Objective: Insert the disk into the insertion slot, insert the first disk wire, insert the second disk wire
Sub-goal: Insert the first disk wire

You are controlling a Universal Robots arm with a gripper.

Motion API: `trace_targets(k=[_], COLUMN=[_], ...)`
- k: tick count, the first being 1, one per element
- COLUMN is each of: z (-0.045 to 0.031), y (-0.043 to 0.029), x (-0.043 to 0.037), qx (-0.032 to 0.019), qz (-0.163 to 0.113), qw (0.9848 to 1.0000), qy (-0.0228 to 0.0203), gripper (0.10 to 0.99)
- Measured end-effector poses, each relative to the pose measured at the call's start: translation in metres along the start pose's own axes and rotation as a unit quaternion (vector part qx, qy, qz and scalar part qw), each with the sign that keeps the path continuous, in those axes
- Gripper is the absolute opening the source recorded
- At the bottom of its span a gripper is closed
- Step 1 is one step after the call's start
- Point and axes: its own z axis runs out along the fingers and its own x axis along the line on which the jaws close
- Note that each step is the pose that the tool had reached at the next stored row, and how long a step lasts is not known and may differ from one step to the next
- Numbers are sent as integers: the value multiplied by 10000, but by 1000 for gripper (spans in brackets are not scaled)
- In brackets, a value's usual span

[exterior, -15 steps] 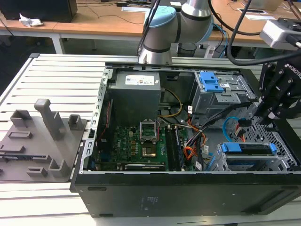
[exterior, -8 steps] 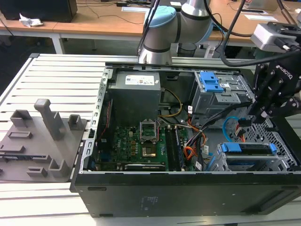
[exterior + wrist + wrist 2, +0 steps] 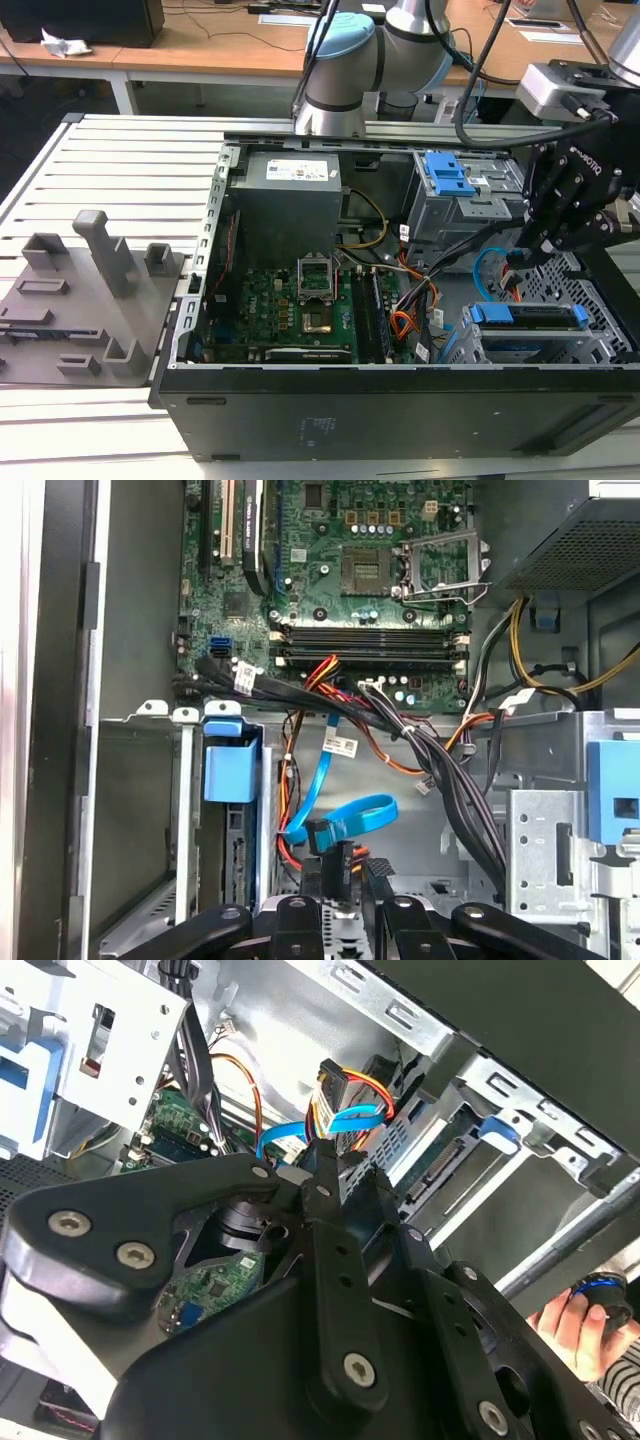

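The blue wire [image 3: 352, 815] is looping just beside the red wire [image 3: 352, 1088], whose dark plug the gripper [image 3: 338, 875] is pinching between partly open fingers. The plug is wanting a square, gentle push toward the disk's [image 3: 525, 316] back edge, with the blue loop kept out of the jaws. The disk is sitting in the slot [image 3: 610, 350] at the case's [image 3: 400, 405] near corner on the exterior view's right. The arm [image 3: 340, 60] is arching in over the case's far edge, its wrist angling the gripper down above that slot.
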Motion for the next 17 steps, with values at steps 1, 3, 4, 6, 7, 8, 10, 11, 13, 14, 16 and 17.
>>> trace_targets(k=[1,3,4,6,7,8,10,11,13,14,16,17], z=[12,41,51,52,52,52,52,53,53,53,54,55], y=[1,-1,-1,-1,-1,-1,-1,-1,-1,-1,-1,-4], x=[-2,-4,-4,-3,-4,-4,-4,-4,-4,-4,-4,-4], qx=[0,0,0,0,0,0,0,0,0,0,0,0], qz=[0,0,1,2,2,2,2,1,1,1,2,2], qw=[10000,10000,10000,10000,10000,10000,10000,10000,10000,10000,10000,10000], qy=[6,24,33,33,32,33,32,33,32,32,32,32], gripper=[302,302,302,302,286,286,220,161,161,161,161,161])
